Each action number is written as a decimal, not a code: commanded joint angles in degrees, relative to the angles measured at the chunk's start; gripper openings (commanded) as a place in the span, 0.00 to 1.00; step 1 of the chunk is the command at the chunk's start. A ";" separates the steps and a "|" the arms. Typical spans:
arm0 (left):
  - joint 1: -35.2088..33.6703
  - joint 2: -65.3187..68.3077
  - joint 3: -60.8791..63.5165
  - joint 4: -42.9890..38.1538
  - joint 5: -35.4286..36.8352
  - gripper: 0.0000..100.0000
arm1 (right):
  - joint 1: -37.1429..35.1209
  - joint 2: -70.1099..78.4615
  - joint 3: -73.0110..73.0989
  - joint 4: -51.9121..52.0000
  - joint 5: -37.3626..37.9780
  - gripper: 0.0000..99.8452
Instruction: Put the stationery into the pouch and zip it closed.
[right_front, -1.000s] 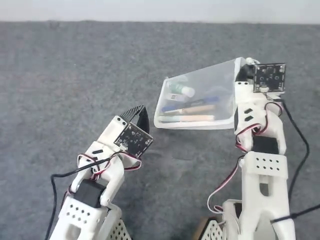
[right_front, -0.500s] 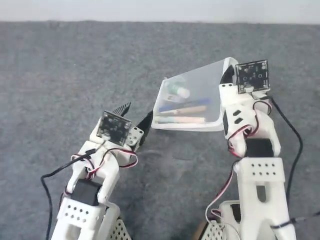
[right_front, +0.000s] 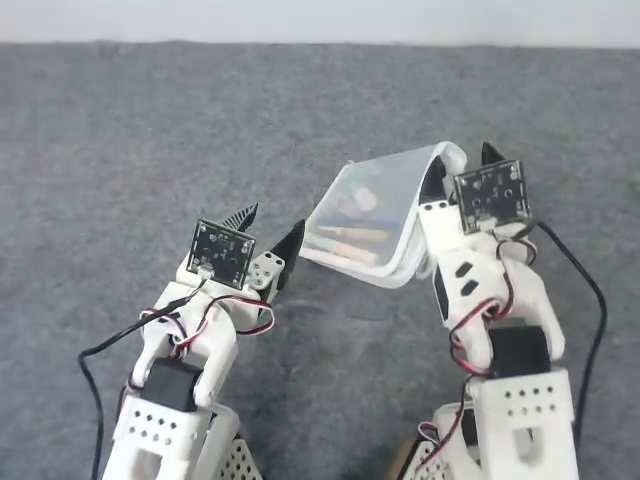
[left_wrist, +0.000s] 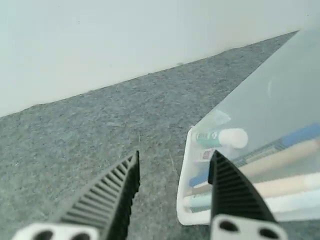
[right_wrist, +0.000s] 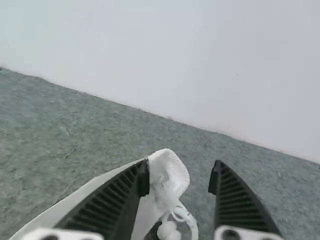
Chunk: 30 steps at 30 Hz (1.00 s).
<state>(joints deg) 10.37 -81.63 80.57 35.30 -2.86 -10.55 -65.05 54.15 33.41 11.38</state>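
The clear pouch (right_front: 375, 195), with pens (right_front: 345, 238) inside, sits mid-tabletop (right_front: 130, 120). Its right end curls up between the spread fingers of the right hand (right_front: 462, 162), which are not clamped on it. The left hand (right_front: 272, 222) is partly open and empty, just beside the pouch's left end.

The pouch (right_front: 375, 210) at centre right is smooth, frosted translucent plastic with a slight sheen, and one pencil (right_front: 350, 233) inside looks like bare wood. Under it the table cover (right_front: 130, 130) is grey, rough, matt, felt-like cloth. The left gripper (left_wrist: 176, 155) has matt black ribbed plastic fingers (left_wrist: 112, 192). The arm shells (right_front: 500, 300) are smooth white plastic.
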 joint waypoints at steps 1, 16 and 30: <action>-0.44 -1.05 -2.42 -1.58 0.44 0.21 | -0.92 -5.41 0.88 0.22 0.35 0.19; -0.44 -1.05 -2.42 -1.67 0.26 0.21 | -8.04 -17.80 7.91 0.13 5.19 0.19; -0.44 -1.14 -1.45 -5.71 0.26 0.01 | -8.04 -18.42 13.54 -9.10 5.19 0.02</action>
<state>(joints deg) 9.93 -81.63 80.57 31.52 -2.86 -18.46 -81.67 67.43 28.13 15.87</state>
